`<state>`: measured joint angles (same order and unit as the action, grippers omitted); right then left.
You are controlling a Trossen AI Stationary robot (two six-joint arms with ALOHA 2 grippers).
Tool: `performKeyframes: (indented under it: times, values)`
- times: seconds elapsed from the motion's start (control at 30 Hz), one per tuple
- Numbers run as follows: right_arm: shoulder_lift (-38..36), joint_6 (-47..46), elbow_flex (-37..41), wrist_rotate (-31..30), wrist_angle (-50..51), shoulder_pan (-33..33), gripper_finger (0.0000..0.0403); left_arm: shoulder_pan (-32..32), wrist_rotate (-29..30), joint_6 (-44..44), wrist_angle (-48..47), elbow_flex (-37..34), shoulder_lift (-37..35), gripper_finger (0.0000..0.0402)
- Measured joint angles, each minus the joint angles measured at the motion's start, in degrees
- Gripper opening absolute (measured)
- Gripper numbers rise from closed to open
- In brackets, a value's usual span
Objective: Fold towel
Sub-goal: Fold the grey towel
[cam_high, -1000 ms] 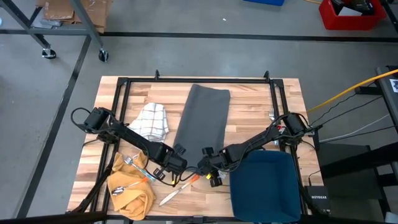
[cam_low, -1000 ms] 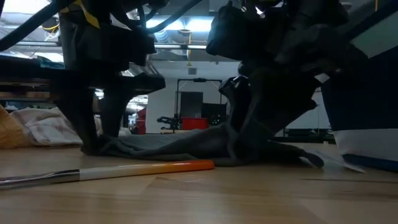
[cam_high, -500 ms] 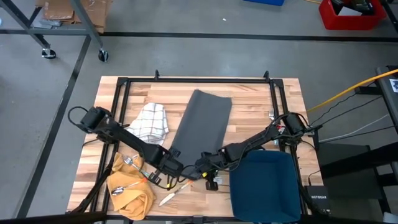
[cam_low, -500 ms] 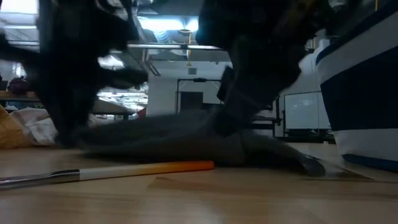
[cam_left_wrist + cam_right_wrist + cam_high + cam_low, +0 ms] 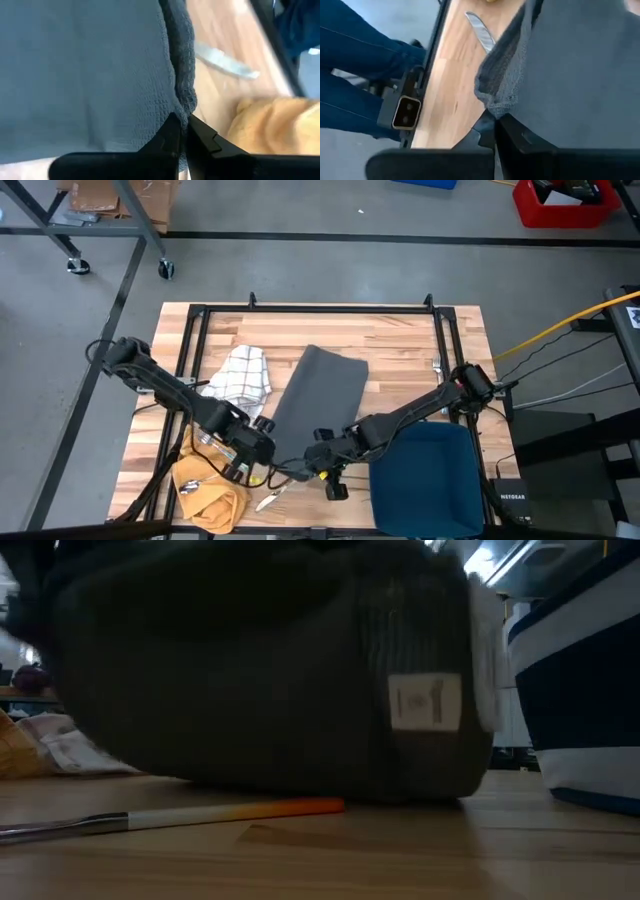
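Observation:
The grey towel [image 5: 322, 392] lies lengthwise in the middle of the table, its near end raised. In the low view the towel [image 5: 260, 680] fills the picture like a curtain, with a white label [image 5: 424, 702] on it. My left gripper [image 5: 262, 458] is shut on the towel's near left corner. My right gripper [image 5: 316, 458] is shut on its near right corner. The far part of the towel rests on the wood. My left gripper pinches the towel's near left corner [image 5: 183, 109] between its two fingers, coming slanting down from the table's left. The corner is lifted clear and the cloth slopes away to the table. My right gripper pinches the near right corner [image 5: 496, 106] between its two fingers, slanting down from the right. A small bunch of the edge stands above the fingers, and the corner is off the table.
A knife with an orange handle [image 5: 285, 807] lies near the front edge under the raised cloth. A checked cloth [image 5: 243, 374] lies left of the towel, and a yellow cloth [image 5: 212, 485] with cutlery at the near left. Dark blue fabric [image 5: 425, 480] lies at the near right.
Both grippers have risen and come toward the table's near edge, taking the towel's near end up off the wood. That end now hangs raised. The towel's far end has slid a little toward the near edge.

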<state>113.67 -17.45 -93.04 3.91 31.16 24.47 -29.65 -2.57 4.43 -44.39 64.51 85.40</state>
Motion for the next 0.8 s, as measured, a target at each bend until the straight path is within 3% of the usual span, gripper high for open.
performKeyframes:
  times: [0.1,0.37,0.57,0.8]
  values:
    - [0.0,1.1,-4.2,-4.6,8.5,0.4,0.0004,0.3,1.6,1.2,0.4,1.2,-2.0,0.0001]
    - [0.0,0.9,-10.0,-16.6,23.5,-0.6,0.0003,4.9,12.9,-2.3,2.7,2.9,-3.6,0.0001]
    - [0.0,-2.2,-10.5,-20.4,31.5,-1.4,0.0008,10.8,19.2,-3.4,3.3,3.0,-3.6,0.0001]
    - [0.0,-2.4,-10.5,-22.7,37.2,-2.6,0.0009,17.6,19.7,-6.0,3.4,3.0,-2.9,0.0001]
